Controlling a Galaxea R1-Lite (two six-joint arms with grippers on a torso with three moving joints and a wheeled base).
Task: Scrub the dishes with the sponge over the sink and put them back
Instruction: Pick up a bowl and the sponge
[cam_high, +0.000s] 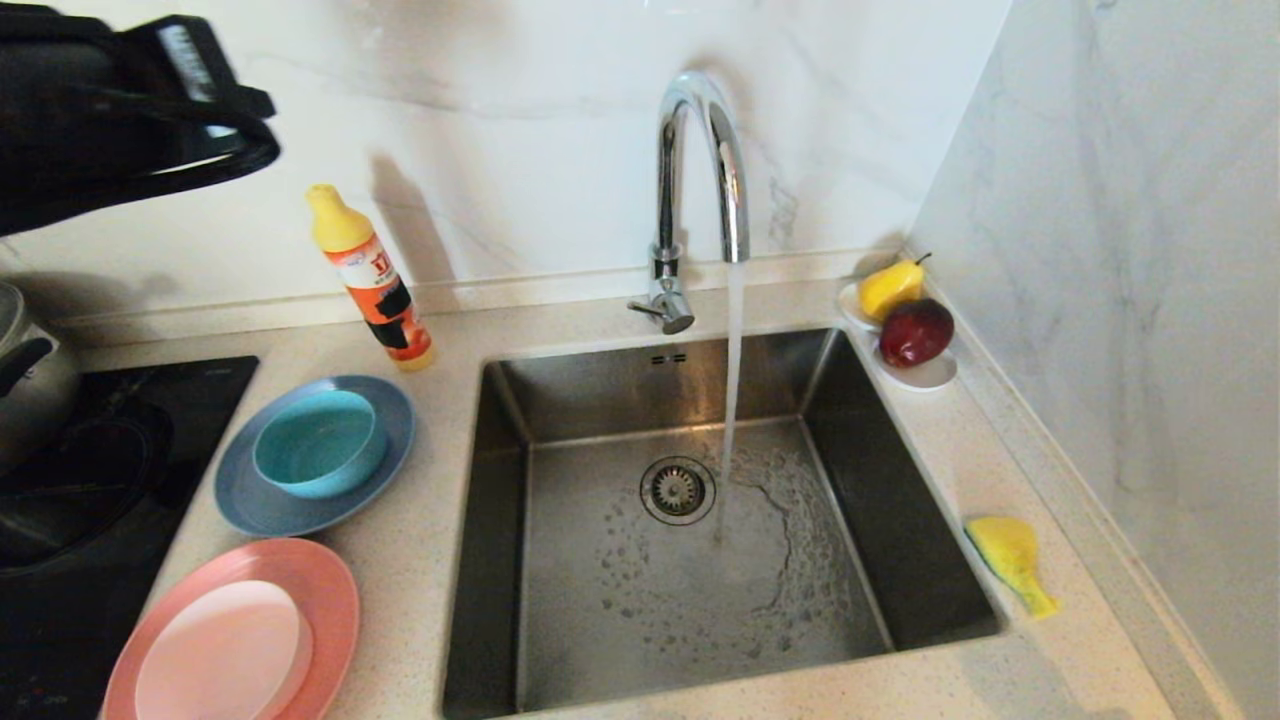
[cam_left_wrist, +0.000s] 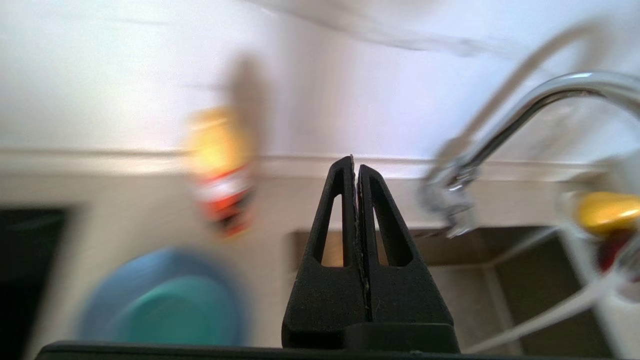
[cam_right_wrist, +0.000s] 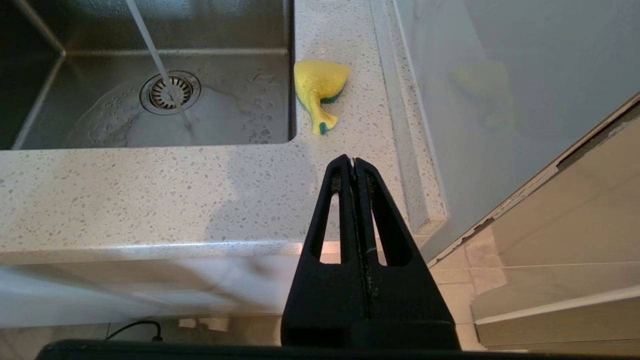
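A teal bowl (cam_high: 320, 443) sits on a grey-blue plate (cam_high: 245, 490) on the counter left of the sink (cam_high: 600, 620). Nearer me, a pale pink-white plate (cam_high: 225, 650) rests on a salmon-pink plate (cam_high: 335, 590). Water runs from the chrome tap (cam_high: 700, 150) into the basin. The yellow sponge (cam_high: 1010, 560) lies crumpled on the counter right of the sink, green layer underneath. My left arm (cam_high: 120, 110) hangs high at the far left; its gripper (cam_left_wrist: 355, 165) is shut and empty, above the teal bowl (cam_left_wrist: 180, 310). My right gripper (cam_right_wrist: 354, 161) is shut and empty off the counter's front edge, the sponge (cam_right_wrist: 320, 87) beyond it.
An orange detergent bottle (cam_high: 372, 280) stands behind the plates. A white saucer (cam_high: 925, 375) with a pear and an apple sits at the sink's far right corner. A black hob (cam_high: 100, 480) with a pot (cam_high: 30, 370) is at the left. A marble wall closes the right side.
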